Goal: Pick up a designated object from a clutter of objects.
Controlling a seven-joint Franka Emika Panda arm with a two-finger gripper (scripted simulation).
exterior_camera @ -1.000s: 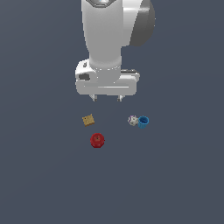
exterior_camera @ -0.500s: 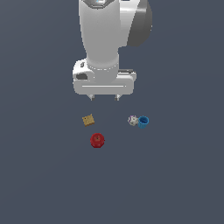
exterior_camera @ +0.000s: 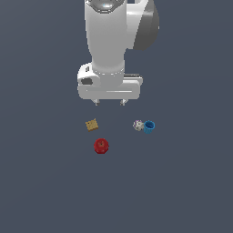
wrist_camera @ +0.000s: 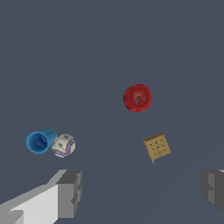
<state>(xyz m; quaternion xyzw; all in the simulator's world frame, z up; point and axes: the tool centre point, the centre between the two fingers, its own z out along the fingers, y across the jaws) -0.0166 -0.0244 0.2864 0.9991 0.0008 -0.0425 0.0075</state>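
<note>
Since a second ago only the arm shifted; gripper [exterior_camera: 109, 103] hangs upper centre, jaws wide, empty. Below: red apple [exterior_camera: 101, 146] centre-left, tan waffle block [exterior_camera: 92, 124], blue cup [exterior_camera: 149, 127] touching speckled ball [exterior_camera: 138, 125] right of centre

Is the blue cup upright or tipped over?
Upright: in the wrist view the blue cup stands on its base, mouth facing up, beside the speckled ball.

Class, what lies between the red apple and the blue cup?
The speckled ball: it lies between the red apple and the blue cup in both views, beside the cup.
</note>
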